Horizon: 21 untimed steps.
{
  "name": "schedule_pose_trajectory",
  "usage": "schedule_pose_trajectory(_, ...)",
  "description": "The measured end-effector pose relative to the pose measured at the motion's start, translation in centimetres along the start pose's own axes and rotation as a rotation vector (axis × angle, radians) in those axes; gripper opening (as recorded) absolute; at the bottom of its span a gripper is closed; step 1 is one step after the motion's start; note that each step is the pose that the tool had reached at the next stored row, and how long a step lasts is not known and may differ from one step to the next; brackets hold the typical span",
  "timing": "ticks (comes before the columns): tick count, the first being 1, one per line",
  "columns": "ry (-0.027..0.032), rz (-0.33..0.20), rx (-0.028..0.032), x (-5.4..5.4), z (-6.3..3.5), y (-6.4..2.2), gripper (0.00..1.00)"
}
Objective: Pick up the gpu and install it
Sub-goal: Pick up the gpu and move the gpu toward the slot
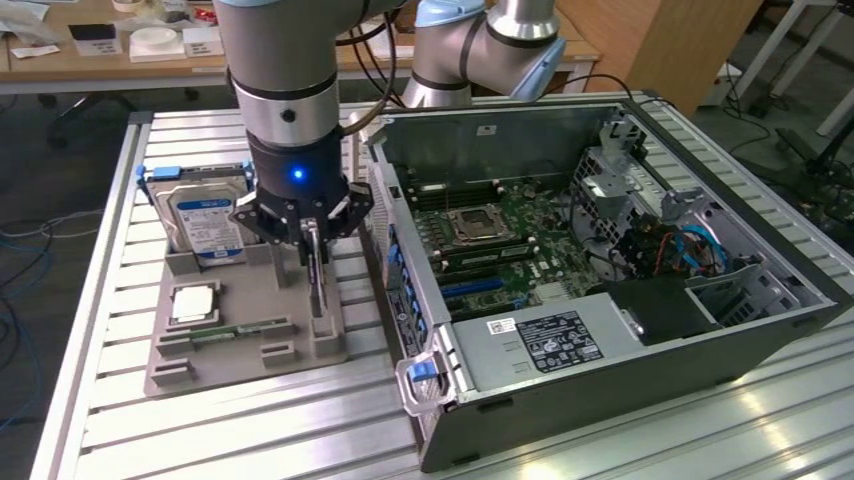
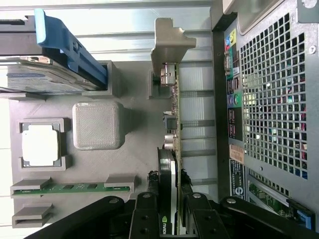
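- Standing on edge in a slot of the grey plastic tray (image 1: 240, 352), the gpu (image 1: 319, 292) is a thin dark card with a metal end bracket.
- The black gripper (image 1: 311, 240) pinches its upper edge.
- A small pale logo (image 2: 163, 227) marks its black face; I can partly read its "NVIDIA" lettering.

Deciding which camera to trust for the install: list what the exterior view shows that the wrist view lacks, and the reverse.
Exterior view: the arm above the grey tray, and the open case seen from inside, with its motherboard and a labelled metal box.
Wrist view: the case's rear port panel and perforated grille, and the gpu edge-on between the fingers.
Both: the gripper shut on the gpu, which stands on edge in the tray alongside the hard drive, processor chip and memory stick.
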State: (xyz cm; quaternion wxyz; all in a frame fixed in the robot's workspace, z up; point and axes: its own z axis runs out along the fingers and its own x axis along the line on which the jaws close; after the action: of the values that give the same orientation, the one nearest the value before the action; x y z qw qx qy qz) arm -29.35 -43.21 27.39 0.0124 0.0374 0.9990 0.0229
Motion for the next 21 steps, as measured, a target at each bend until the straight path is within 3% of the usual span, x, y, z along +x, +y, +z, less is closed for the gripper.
schedule_pose_trajectory(10,0.0003,0.0,0.0003,0.0,-0.21,0.01,0.27)
schedule_pose_trajectory(21,0.0002,0.0,0.0001,0.0,-1.78,0.08,0.27)
